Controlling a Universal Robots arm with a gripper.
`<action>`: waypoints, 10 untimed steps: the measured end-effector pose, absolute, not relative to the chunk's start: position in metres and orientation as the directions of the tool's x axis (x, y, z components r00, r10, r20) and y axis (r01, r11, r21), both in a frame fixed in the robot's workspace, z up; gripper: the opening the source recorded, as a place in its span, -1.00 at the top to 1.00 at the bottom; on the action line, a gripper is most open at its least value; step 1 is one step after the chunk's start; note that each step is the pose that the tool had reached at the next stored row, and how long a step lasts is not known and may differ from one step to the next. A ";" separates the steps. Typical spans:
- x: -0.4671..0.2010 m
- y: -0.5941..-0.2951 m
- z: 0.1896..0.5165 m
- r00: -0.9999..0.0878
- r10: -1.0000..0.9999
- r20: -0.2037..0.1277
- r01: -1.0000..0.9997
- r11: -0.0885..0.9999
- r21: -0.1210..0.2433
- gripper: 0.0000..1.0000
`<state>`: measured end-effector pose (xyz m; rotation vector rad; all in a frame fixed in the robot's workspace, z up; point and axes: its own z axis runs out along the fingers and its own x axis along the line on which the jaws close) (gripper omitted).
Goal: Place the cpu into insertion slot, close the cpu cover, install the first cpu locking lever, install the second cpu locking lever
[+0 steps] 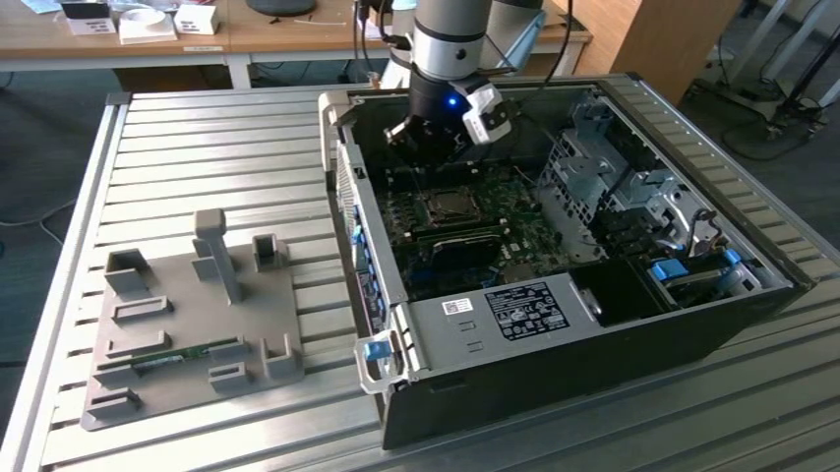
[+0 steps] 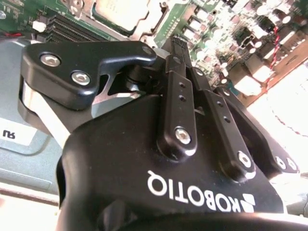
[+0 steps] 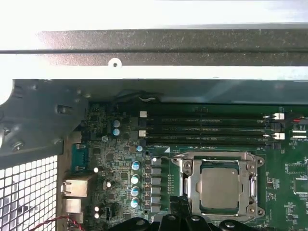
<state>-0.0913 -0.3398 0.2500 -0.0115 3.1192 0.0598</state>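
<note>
The cpu [image 3: 219,185] lies flat in the insertion slot [image 3: 216,211] on the green motherboard, silver top up. The cpu cover [image 3: 188,185], a silver frame, lies down around it. In the exterior view the slot [image 1: 448,206] sits mid-board inside the open computer case. My gripper [image 1: 417,162] hangs above the board, just beyond the slot toward the back of the case. In the second wrist view its black fingers [image 2: 183,96] run together to a closed tip [image 2: 177,45] with nothing between them, and the cpu [image 2: 120,12] lies past it.
The case walls [image 1: 344,187] ring the board. Long black memory slots [image 3: 207,130] run beside the socket. Drive cages [image 1: 617,187] and a power supply [image 1: 525,310] crowd the case. A grey fixture [image 1: 197,315] with a green memory stick [image 1: 171,356] stands on the slatted table at the exterior view's left.
</note>
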 end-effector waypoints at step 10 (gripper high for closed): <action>-0.092 -0.340 0.250 -1.000 -0.006 -0.022 -0.008 0.996 0.094 0.79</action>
